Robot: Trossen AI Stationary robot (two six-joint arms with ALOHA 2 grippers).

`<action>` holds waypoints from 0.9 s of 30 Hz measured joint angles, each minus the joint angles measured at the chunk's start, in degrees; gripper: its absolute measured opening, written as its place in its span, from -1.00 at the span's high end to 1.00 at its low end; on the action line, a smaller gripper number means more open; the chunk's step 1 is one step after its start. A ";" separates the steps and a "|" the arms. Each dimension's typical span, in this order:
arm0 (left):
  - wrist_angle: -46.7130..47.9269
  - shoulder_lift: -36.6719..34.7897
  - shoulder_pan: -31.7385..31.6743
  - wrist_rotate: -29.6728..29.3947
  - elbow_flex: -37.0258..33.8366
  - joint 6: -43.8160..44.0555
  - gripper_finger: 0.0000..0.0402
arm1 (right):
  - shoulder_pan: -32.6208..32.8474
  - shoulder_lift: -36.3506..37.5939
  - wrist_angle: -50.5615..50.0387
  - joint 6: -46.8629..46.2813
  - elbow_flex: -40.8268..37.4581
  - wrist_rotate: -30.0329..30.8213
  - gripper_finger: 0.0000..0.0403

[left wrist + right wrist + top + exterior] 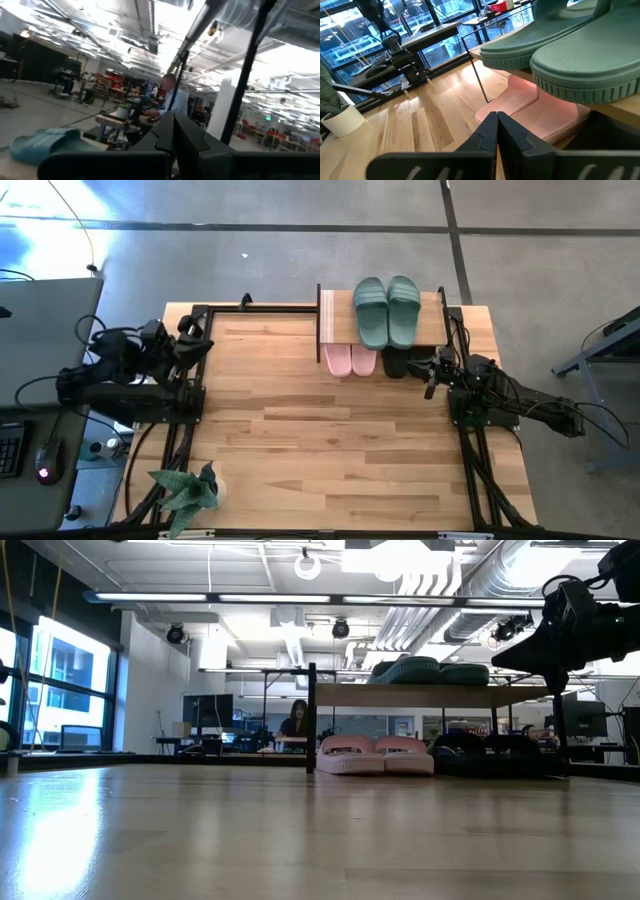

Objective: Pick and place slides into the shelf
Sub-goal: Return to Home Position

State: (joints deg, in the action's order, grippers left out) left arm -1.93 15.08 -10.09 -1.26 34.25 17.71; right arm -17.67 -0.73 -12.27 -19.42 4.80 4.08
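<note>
The shelf (330, 320) stands at the table's far edge. Two sage green slides (387, 310) lie side by side on its top board, also seen in the low view (425, 670) and close up in the right wrist view (580, 55). Under the board, the pink slides (350, 360) (540, 112) and the black slides (398, 363) (490, 748) rest soles down on the table. My right gripper (431, 383) (496, 131) hovers shut just off the shelf's right front corner, touching nothing. My left gripper (203, 345) (172, 135) is moving, shut, at the table's far left.
A potted plant (185, 490) stands at the table's near left corner, its white pot (340, 120) showing in the right wrist view. Black frame rails (190, 400) run along both table sides. Bare wood (320, 450) spreads in front of the shelf. A person (296, 725) sits beyond the table.
</note>
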 joint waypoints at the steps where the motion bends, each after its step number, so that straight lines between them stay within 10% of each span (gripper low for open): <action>1: 0.15 -1.36 0.00 -0.49 -1.05 0.20 1.00 | 0.00 0.00 0.01 -0.01 0.00 -0.01 1.00; 12: 0.67 -14.92 -0.02 0.54 -7.62 0.57 1.00 | -0.01 0.00 -0.03 -0.02 0.00 -0.62 1.00; 27: -3.29 -13.69 0.00 6.12 -23.42 9.80 1.00 | 0.00 0.00 -0.03 -0.04 0.00 -0.64 1.00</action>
State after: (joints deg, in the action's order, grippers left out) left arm -5.21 1.39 -10.09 4.87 10.83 27.51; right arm -17.67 -0.73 -12.29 -19.46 4.80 3.44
